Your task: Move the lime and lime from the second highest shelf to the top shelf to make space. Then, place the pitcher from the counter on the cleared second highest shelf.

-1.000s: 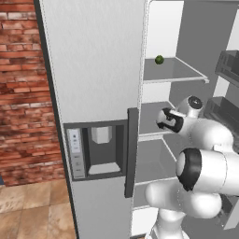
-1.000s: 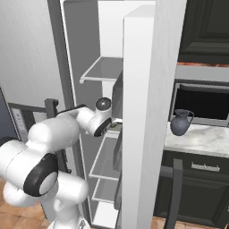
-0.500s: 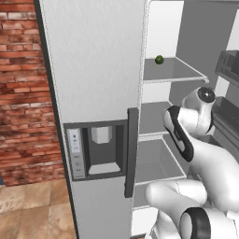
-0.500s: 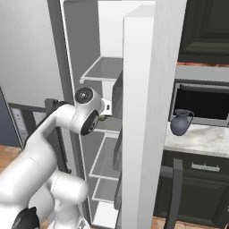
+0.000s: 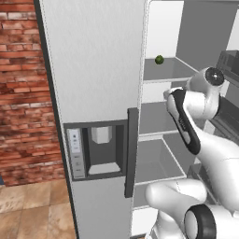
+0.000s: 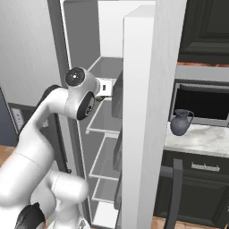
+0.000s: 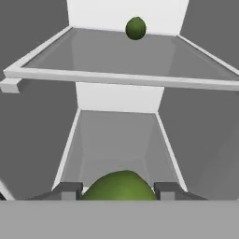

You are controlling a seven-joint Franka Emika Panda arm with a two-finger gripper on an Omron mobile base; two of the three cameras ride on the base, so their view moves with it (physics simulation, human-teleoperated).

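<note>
The fridge (image 5: 93, 93) stands open, arm (image 5: 186, 121) reaching inside. The top shelf (image 7: 121, 77) carries one lime (image 7: 136, 28) at 12 o'clock, near the back wall. The second shelf (image 7: 116, 140) lies below. The pitcher (image 6: 180, 122) sits on the counter (image 6: 201, 141) at 3 o'clock. The gripper (image 7: 119, 190) is clamped on the second lime (image 7: 119, 186), at 6 o'clock.

Dark-green limes (image 7: 119, 186), grey top shelf (image 7: 121, 53) edged pale, blue-grey pitcher (image 6: 180, 123), red brick wall (image 5: 23, 93).

brick wall (image 5: 21, 88), door dispenser (image 5: 95, 150), microwave (image 6: 201, 102), dark cabinets (image 6: 199, 181)
</note>
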